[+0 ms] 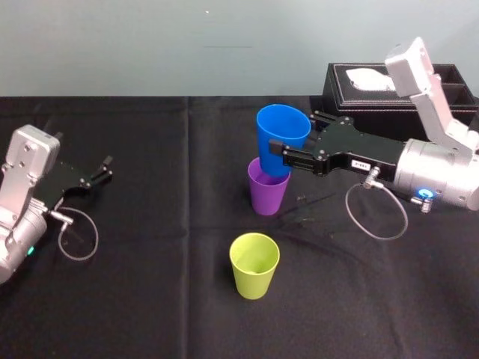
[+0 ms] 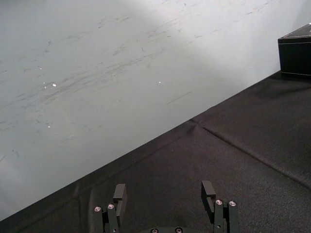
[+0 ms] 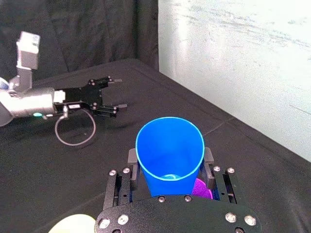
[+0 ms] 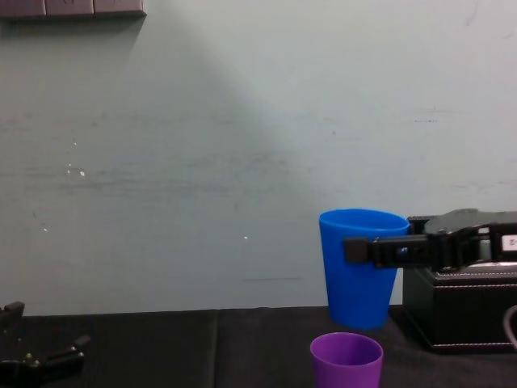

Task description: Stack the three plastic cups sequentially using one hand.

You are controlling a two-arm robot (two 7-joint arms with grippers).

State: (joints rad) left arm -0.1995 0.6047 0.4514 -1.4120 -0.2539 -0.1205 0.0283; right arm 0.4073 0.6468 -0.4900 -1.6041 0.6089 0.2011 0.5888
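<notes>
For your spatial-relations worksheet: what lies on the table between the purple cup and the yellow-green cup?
Nothing: in the head view, bare black cloth separates the purple cup from the yellow-green cup.

Blue cup [image 1: 282,132], purple cup [image 1: 267,193] (seemingly plain)

Pale grey-green wall [image 4: 202,162] behind table, scuffed, with faint streaks and small white specks. Black cloth [image 1: 150,299] covers tabletop; seam crease [image 1: 187,157] runs front to back. Black tissue box [image 1: 352,97] at far right, near wall. Dark curtain [image 3: 73,34] beyond left end of table. Grey fixture [image 4: 73,7] high on wall. Soft, even light.
</notes>
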